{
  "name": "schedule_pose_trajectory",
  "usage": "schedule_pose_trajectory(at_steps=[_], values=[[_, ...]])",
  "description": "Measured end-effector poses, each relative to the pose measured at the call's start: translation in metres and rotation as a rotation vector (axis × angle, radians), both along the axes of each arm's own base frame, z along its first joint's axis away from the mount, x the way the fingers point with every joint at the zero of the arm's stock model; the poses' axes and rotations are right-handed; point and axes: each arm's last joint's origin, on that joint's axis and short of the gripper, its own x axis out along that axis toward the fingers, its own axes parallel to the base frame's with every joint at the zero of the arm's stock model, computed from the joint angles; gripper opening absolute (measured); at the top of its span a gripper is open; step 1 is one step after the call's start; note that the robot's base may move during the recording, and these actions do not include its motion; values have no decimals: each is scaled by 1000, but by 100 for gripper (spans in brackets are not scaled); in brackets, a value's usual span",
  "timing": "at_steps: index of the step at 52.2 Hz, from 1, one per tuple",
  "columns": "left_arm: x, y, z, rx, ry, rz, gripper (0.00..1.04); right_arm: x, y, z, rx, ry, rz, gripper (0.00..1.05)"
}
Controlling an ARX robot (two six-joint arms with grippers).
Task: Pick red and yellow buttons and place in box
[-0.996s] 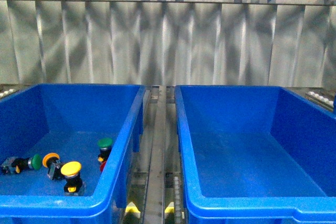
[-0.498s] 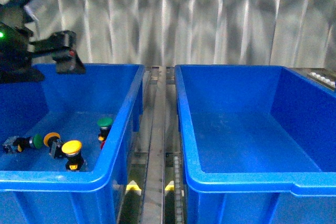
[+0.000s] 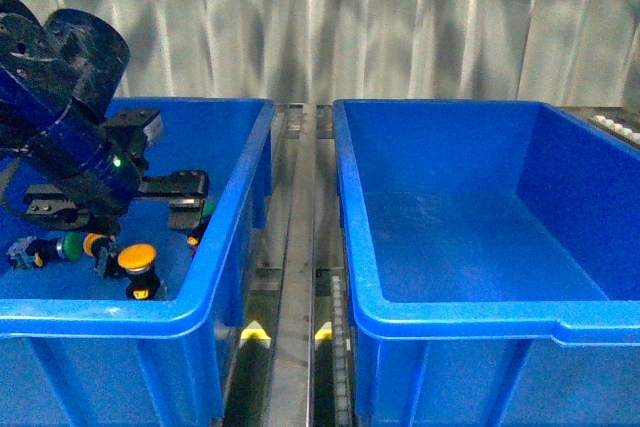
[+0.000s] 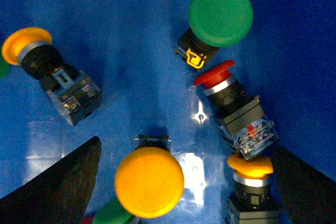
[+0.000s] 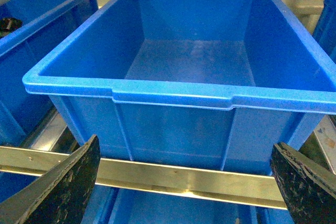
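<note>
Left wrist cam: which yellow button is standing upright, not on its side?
The yellow button with its full round cap facing the camera. The other two yellows lie sideways, bodies exposed.

A metal rack (image 3: 297,287) carries the box (image 3: 450,319) beside another blue crate (image 3: 100,317)

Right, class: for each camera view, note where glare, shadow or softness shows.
Front view: streaky bands of light and shadow across the corrugated back wall; the left arm looks slightly soft. Left wrist view: a white glare patch on the left crate's floor beside the face-on yellow button; the buttons are sharp. Right wrist view: the empty blue crate is evenly lit, with a faint sheen on its floor.
</note>
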Motion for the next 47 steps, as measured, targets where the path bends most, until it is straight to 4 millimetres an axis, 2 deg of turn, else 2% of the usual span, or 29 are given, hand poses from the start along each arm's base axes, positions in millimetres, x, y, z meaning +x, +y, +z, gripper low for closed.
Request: schedule_pose_trajectory(at_steps=[6,20,32,47], values=[[6,-8,-3,7,21,-8,97,0,0,0,0,0,0,98],[14,-12,-7,64,99,56,97,0,0,0,0,0,0,98],[11,-12,-9,83,128,77,97,0,0,0,0,0,0,98],[-4,-12,-9,94,147,79,97,0,0,0,0,0,0,98]])
